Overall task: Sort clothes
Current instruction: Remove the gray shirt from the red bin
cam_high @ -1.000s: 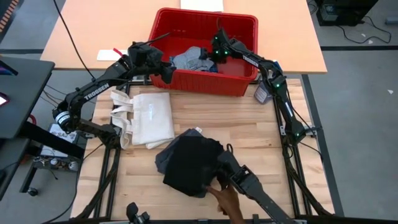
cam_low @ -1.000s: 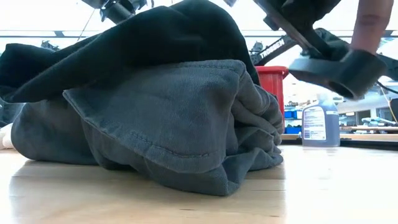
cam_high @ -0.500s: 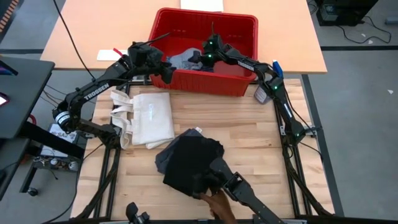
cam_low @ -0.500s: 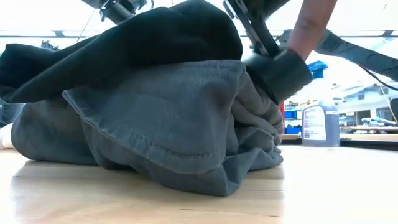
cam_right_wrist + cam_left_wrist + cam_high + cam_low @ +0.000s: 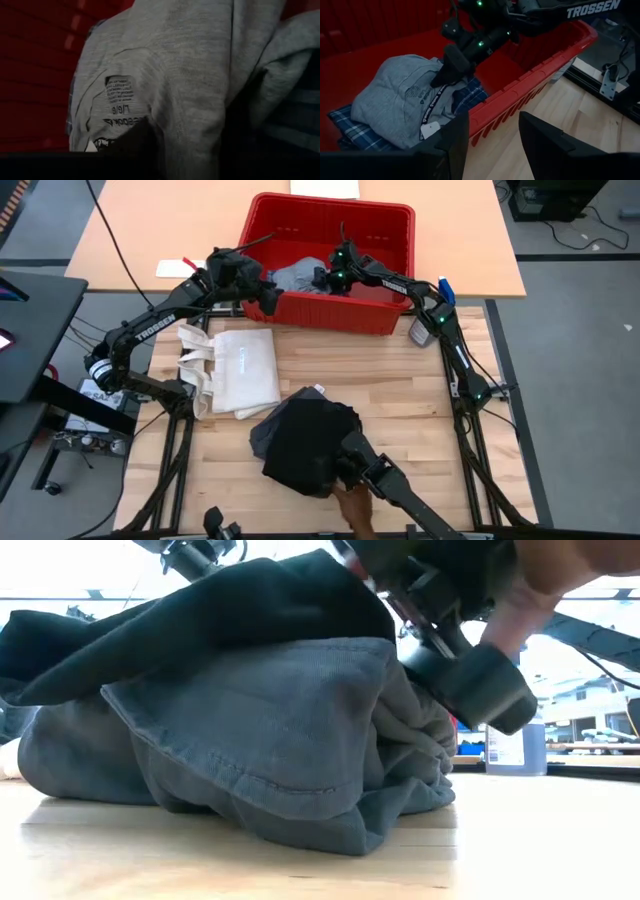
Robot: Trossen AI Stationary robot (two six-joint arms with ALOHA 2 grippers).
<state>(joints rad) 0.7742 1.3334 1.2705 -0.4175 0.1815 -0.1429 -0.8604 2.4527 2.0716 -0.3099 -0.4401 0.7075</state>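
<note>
Now | right jaws (image 5: 440,80) gripping grey garment (image 5: 395,100) in red bin (image 5: 390,315) | left jaws (image 5: 492,135) released | shorts (image 5: 250,730) unsorted near table's front edge

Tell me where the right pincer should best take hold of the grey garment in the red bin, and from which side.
Probably from above, at the raised fold of the grey garment near its neck label. It lies bunched on the plaid piece in the red bin, so its top is free, and the right pincer is already there. A shallow pinch should leave the plaid behind.
</note>
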